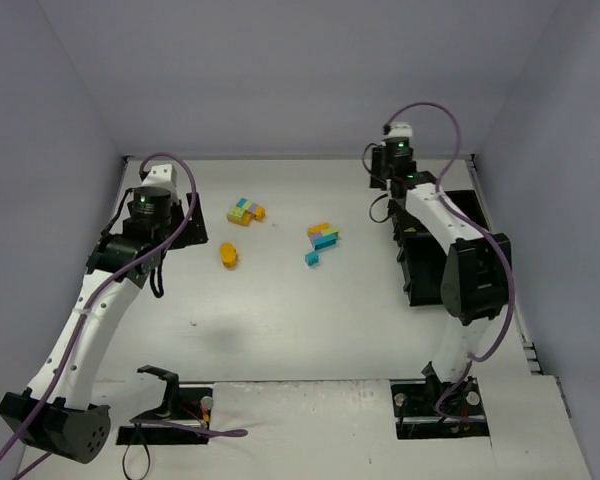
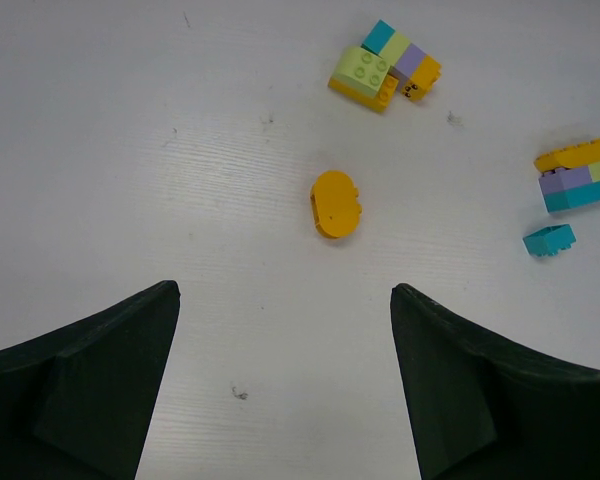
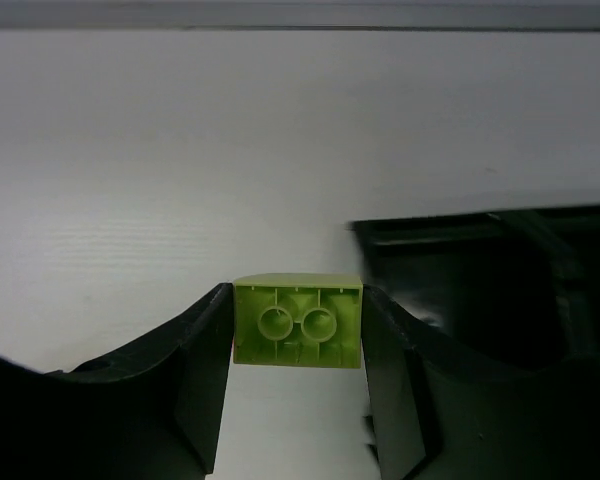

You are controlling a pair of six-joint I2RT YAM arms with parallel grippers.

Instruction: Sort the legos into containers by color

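My right gripper (image 3: 298, 325) is shut on a lime green lego (image 3: 298, 322), underside towards the camera, held above the white table just left of the black tray's (image 3: 480, 270) corner. In the top view the right gripper (image 1: 382, 178) is at the far right, beside the tray (image 1: 416, 288). My left gripper (image 2: 284, 291) is open and empty, above bare table short of a single orange lego (image 2: 336, 204) (image 1: 228, 254). A multicoloured cluster (image 2: 385, 72) (image 1: 245, 211) lies beyond it. A second cluster (image 2: 578, 177) (image 1: 323, 237) and a cyan lego (image 2: 549, 240) (image 1: 312, 258) lie to the right.
The right arm (image 1: 470, 265) covers much of the tray, so its compartments and contents are hidden. White walls close in the table at the back and both sides. The arm bases (image 1: 170, 405) stand at the near edge.
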